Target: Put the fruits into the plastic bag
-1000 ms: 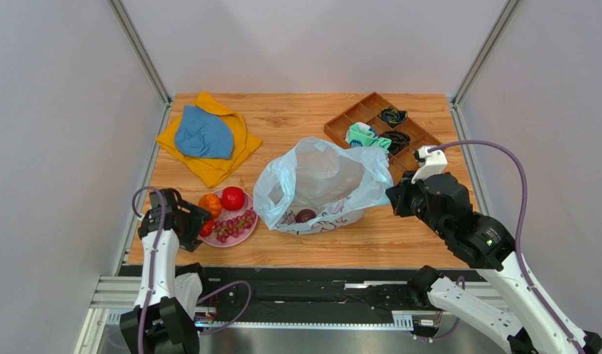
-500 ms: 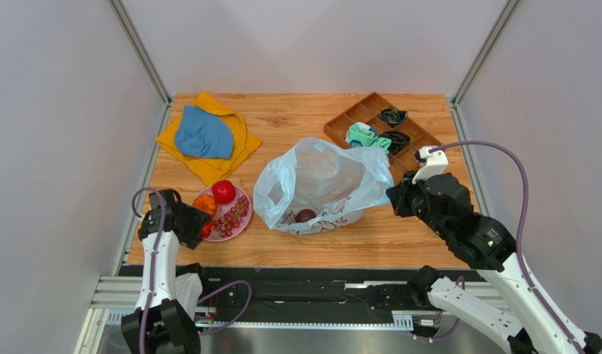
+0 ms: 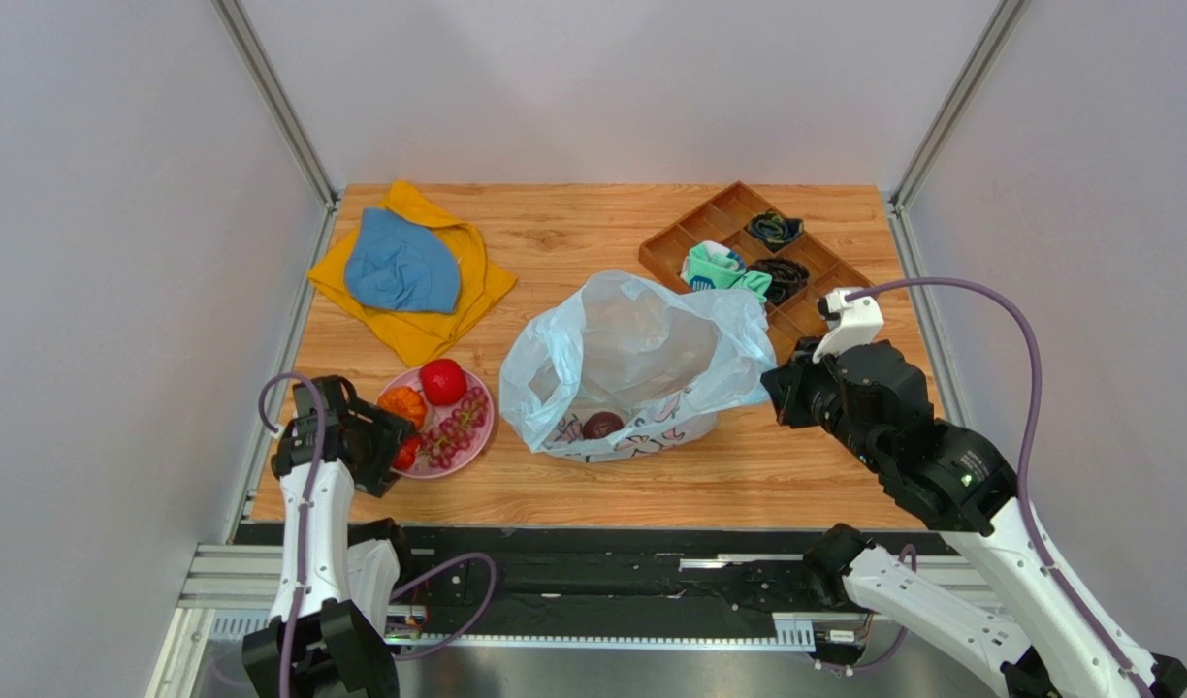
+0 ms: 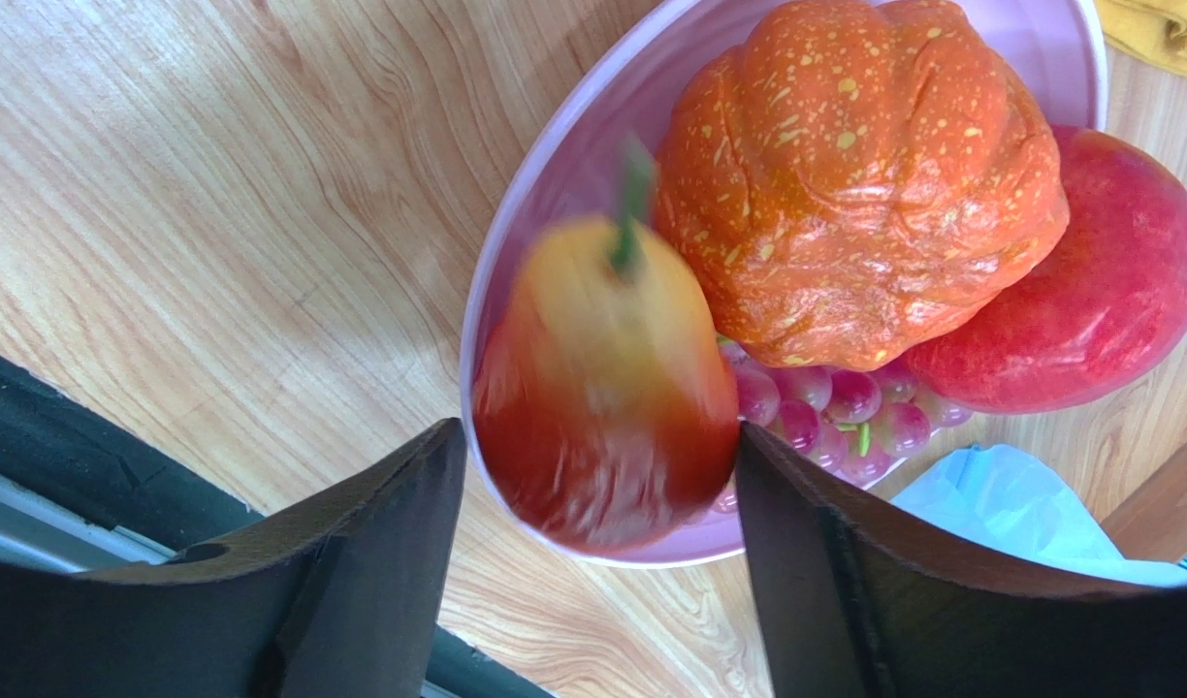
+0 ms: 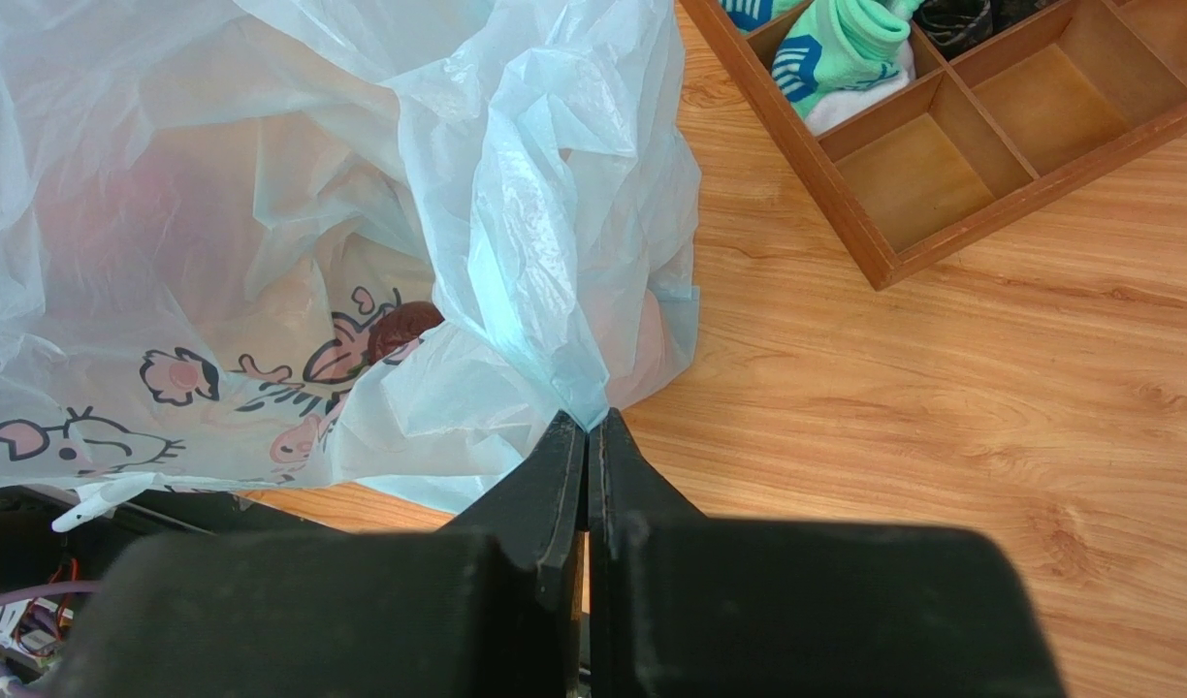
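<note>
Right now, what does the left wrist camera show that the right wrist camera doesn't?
Only left wrist: pink plate, pumpkin, red apple, grapes, and a blurred pear flanked by the left gripper. Only right wrist: the plum inside the plastic bag, its cartoon print, and the right gripper shut on its edge. Both: that bag, the table, possibly the wooden tray.

We see the pink plate (image 4: 549, 189) now a little further left and back than a second ago; the red apple (image 3: 442, 381) and the pumpkin (image 3: 404, 406) shift with it.
</note>
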### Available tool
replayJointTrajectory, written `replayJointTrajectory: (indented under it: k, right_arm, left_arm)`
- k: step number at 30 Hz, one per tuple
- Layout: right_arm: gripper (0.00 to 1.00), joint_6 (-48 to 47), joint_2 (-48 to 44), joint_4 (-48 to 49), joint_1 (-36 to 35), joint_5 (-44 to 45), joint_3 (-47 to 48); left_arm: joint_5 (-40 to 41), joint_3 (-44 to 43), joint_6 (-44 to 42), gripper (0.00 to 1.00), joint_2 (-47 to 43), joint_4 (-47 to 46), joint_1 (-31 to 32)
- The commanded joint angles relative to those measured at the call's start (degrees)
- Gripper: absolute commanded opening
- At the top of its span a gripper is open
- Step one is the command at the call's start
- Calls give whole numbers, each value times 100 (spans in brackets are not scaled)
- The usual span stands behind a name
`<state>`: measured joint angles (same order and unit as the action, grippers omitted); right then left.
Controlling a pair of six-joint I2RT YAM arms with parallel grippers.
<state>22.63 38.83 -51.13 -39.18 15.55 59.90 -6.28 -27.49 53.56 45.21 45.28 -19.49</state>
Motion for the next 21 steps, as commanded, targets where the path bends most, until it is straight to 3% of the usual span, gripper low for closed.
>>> replayJointTrajectory:
  k: [1, 5, 12, 21]
  right_arm:
    - [0, -57, -51, 174, -2, 106, -13]
    - [0, -48, -51, 174, 7, 115, -22]
    - [0, -40, -51, 174, 7, 124, -22]
    - [0, -40, -24, 174, 7, 132, -48]
  left_arm:
    - [-22, -178, -74, 79, -39, -1, -64]
    - [-39, -169, -48, 81, -56, 7, -64]
    - [-66, -178, 14, 73, -126, 86, -55]
    - [-162, -266, 76, 71, -285, 289, -64]
